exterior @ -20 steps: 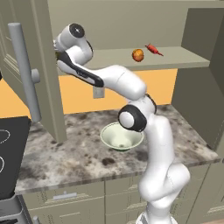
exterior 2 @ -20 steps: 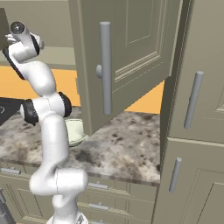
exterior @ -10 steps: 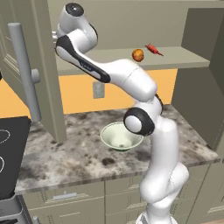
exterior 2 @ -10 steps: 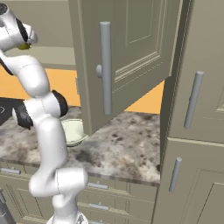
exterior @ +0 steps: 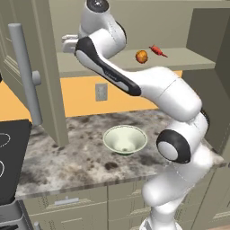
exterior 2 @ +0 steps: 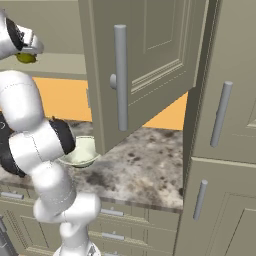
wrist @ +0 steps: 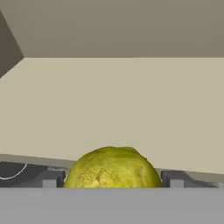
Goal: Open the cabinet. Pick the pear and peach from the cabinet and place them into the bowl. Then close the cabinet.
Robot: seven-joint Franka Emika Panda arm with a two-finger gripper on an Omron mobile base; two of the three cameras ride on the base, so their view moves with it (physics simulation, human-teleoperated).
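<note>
Nearest the hand camera, the pear [wrist: 113,168] is sitting between the two finger tips of the claw [wrist: 113,179], which are standing wide at either side of the fruit. The pads are already pressing on it; the jaws are looking spread about as wide as the pear, so it is already gripped between the fingers. From the right base camera the same yellow-green fruit [exterior 2: 25,57] is showing just under the hand, level with the cabinet shelf.

Compared with a second ago, the hand has shifted only a little: it was already up at shelf height beside the open left door, and it is now at the left end of the shelf. That suggests the grasp is done and carrying the pear to the bowl is the step in hand.

Below, on the counter [exterior: 67,157], the bowl [exterior: 125,139] is waiting empty, near the arm's base. The cabinet [exterior 2: 145,60] is standing open, both doors swung out, so the first step is done.

Farther along the shelf, the peach [exterior: 141,56] is resting well to the right of the hand, with a thin red pepper-like item [exterior: 157,50] just beyond it. The peach is therefore yet to be moved, and closing is coming last.
</note>
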